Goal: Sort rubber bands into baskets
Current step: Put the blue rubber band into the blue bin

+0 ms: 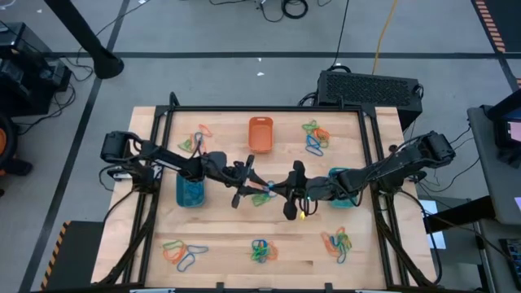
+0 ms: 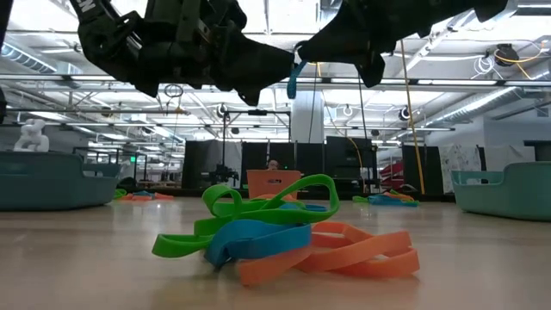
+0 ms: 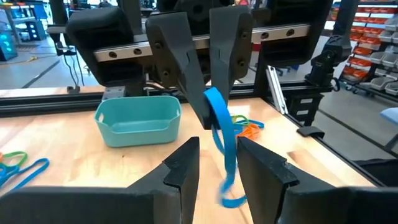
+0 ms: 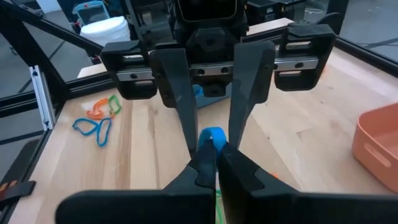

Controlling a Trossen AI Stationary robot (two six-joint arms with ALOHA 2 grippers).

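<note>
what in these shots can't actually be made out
- High view: the thin blue rubber band between the two grippers is too small, partly hidden by the dark fingers.
- Left wrist view: the band's lower end is blurred between the left gripper.
- Low view: the teal plastic basket is cut off by the edge.
- Right wrist view: the right gripper covers the band's pinched part.

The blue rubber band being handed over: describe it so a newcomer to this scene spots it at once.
Start at the table's middle, where the two arms meet above the wood. The right hand is shut on the top of the blue rubber band, which hangs down between the left hand's parted fingers. Unlike the bands lying in tangled piles on the table, it dangles in the air.
</note>
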